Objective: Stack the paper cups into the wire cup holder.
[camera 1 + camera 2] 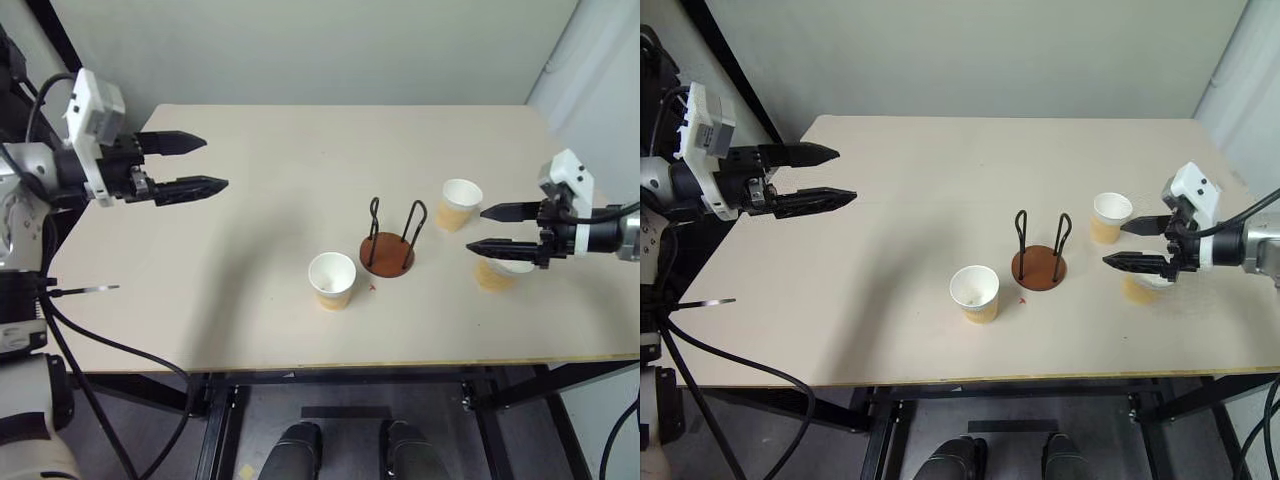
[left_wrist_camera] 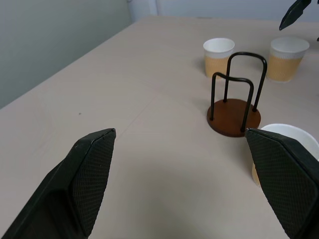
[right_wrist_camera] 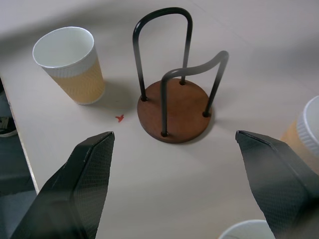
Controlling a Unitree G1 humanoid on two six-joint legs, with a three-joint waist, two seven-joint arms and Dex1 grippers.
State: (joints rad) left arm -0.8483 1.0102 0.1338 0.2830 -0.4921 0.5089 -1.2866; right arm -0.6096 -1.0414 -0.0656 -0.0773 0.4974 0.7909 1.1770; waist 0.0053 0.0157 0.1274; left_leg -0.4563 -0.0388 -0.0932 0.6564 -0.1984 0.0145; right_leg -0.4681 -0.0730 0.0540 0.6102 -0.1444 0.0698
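Observation:
The wire cup holder (image 1: 388, 252), a brown disc with two black wire loops, stands empty near the table's middle. One paper cup (image 1: 332, 280) stands upright to its front left, and a second cup (image 1: 460, 204) to its back right. A third cup (image 1: 503, 274) is at the right, partly hidden under my right gripper (image 1: 478, 229). That gripper is open, hovers above the table and points left toward the holder (image 3: 174, 109). My left gripper (image 1: 212, 163) is open and empty, raised over the table's left part, far from the cups.
The beige table (image 1: 260, 230) has its front edge close to me and a wall behind it. A small red mark (image 1: 372, 288) lies just in front of the holder. Black cables (image 1: 100, 340) hang off the left edge.

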